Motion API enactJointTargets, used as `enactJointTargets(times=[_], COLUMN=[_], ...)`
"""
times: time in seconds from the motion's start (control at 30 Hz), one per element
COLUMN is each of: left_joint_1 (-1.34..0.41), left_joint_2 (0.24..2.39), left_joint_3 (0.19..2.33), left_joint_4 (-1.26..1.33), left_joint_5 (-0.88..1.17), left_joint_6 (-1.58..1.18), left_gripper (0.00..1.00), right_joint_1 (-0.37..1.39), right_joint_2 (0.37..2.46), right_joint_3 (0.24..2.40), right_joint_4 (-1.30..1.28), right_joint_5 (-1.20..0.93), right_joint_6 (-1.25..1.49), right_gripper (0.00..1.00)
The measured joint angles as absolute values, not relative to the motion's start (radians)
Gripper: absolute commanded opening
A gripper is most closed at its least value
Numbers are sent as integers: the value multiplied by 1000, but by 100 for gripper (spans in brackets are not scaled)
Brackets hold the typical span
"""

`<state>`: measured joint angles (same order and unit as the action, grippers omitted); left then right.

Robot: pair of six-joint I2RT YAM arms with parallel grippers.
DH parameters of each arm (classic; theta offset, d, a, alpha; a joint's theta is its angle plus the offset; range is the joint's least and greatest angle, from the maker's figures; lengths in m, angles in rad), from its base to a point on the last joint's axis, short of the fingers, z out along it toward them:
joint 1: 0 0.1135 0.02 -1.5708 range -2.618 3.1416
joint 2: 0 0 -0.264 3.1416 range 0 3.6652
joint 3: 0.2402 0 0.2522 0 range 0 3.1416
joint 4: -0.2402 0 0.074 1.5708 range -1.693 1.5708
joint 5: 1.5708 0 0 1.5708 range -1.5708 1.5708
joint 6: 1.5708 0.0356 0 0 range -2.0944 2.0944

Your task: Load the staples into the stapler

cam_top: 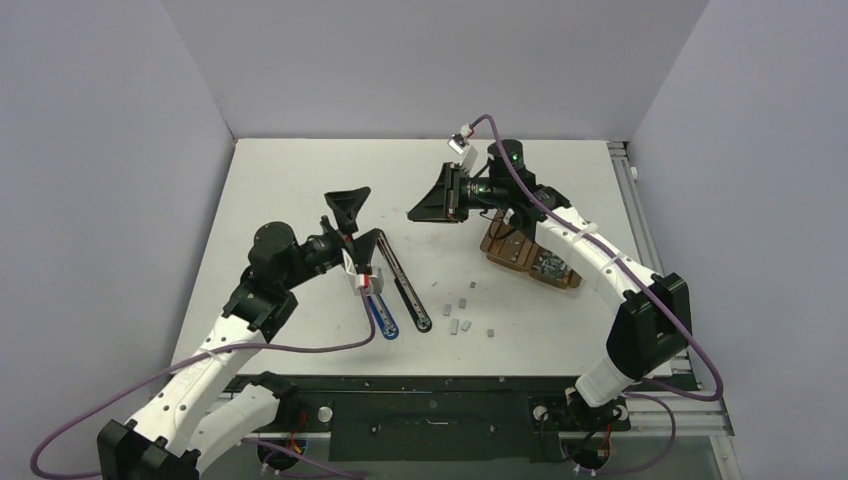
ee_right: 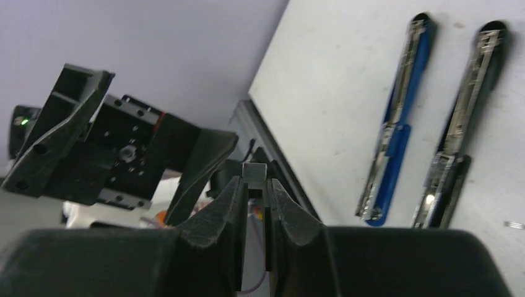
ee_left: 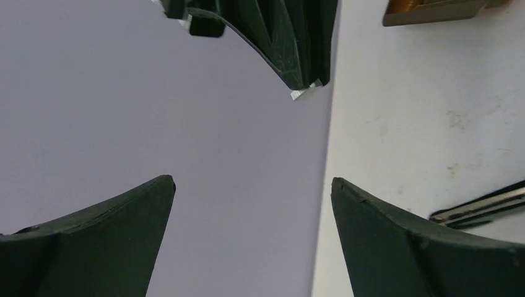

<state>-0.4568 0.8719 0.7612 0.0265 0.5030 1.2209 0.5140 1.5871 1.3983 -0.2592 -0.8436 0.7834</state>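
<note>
Both arms are held up over the white table (cam_top: 300, 170), their claws facing each other across a small gap. The left gripper (cam_top: 345, 208) is spread as wide as it goes and holds nothing; its own camera shows its 2 fingers (ee_left: 111, 229) far apart with only wall and tabletop between them. The right gripper (cam_top: 425, 208) is pinched to a point. From above you cannot see why, but its wrist camera shows a small silver staple strip (ee_right: 254, 171) clamped between the tips and poking out past them. The left wrist camera catches the same strip as a bright glint on the black tip. Only the overhead view shows the loose staples (cam_top: 462, 312) scattered on the table, just right of the blue stapler (cam_top: 381, 312) and the black stapler (cam_top: 407, 287). It also shows more staples heaped in the brown tray (cam_top: 492, 250) under the right arm. The right wrist camera shows both staplers lying opened flat side by side, metal rails exposed.
</note>
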Motion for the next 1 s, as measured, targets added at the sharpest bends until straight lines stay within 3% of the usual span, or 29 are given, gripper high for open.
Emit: enactJointTargets(times=[0.37,0.53,0.63,0.83,1.0], left_joint_1=[-463,-465,-486,-578,-637], left_joint_2=[883,874,861,844,885], left_joint_3=[712,714,764,929,1056], left_joint_4=[352,289,105,-163,-205], left_joint_5=[635,696,693,640,588], left_joint_6=[1467,1565,1578,1338,1027], left_gripper=[96,96,96,96,96], right_joint_1=[514,514,514,518,524], right_joint_2=[1565,1561,1560,1560,1560], right_joint_3=[1176,1134,1129,1129,1126], right_joint_4=[257,447,505,603,731], right_joint_5=[-1109,-1142,-1153,-1161,-1164], right_joint_6=[1255,1398,1432,1468,1539], right_gripper=[10,10,10,11,11])
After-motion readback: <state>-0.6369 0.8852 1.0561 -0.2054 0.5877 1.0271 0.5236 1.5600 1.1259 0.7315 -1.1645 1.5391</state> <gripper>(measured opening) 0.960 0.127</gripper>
